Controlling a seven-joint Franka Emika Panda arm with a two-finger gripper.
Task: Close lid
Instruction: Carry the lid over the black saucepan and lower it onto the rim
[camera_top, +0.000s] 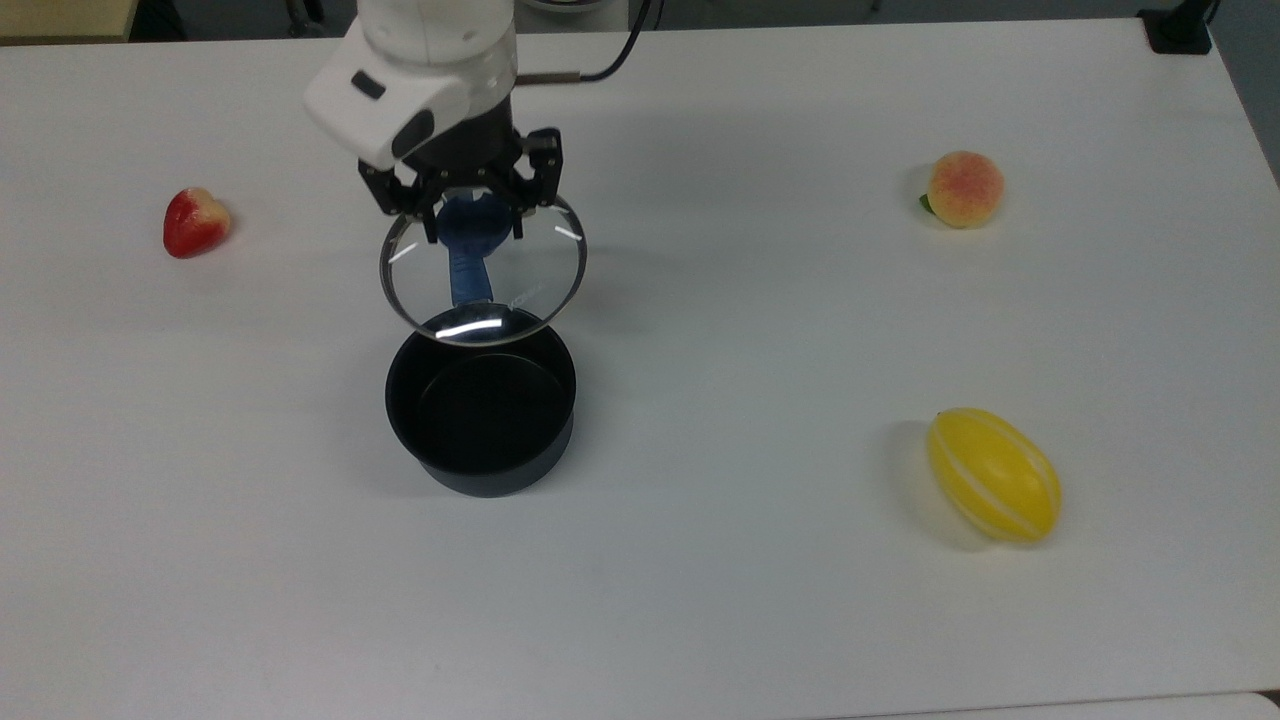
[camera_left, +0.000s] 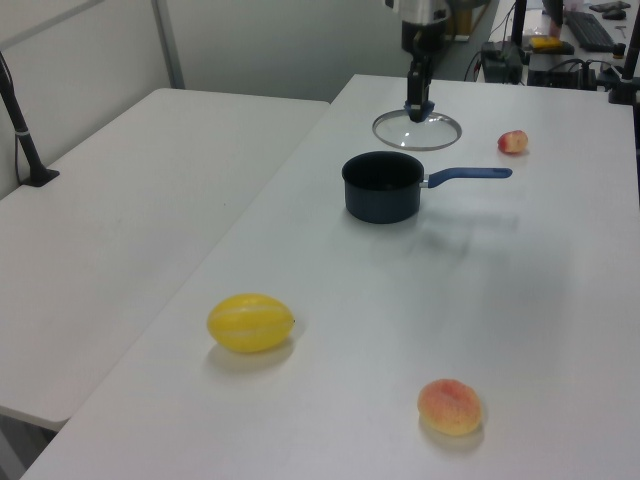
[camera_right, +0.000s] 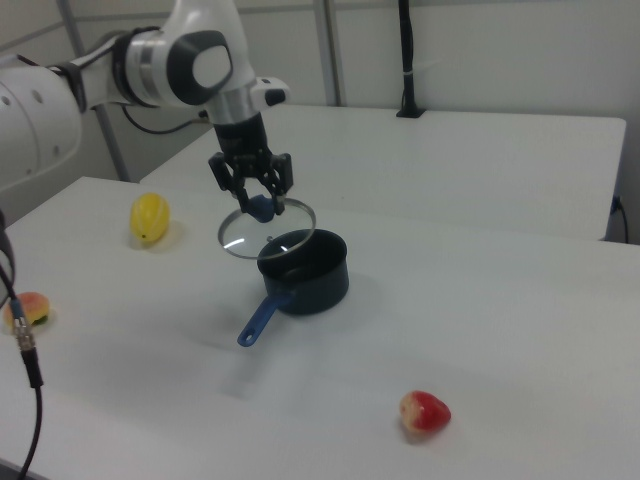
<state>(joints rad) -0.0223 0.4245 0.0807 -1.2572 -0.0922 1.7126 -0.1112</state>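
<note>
In the top view, a black saucepan (camera_top: 481, 412) stands open on the white table (camera_top: 750, 600). Beyond it, the gripper (camera_top: 477, 213) clamps the blue knob (camera_top: 474, 222) of the glass lid (camera_top: 483, 290), held airborne, overlapping the saucepan's far rim.

Glass lid (camera_top: 484, 275) held aloft by its blue knob.

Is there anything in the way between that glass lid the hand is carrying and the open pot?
Nothing visible. The hand holds the round clear glass lid by its blue knob, raised beside the black saucepan, over its blue handle. The pot's mouth is open and empty; the fruits lie far off.
</note>
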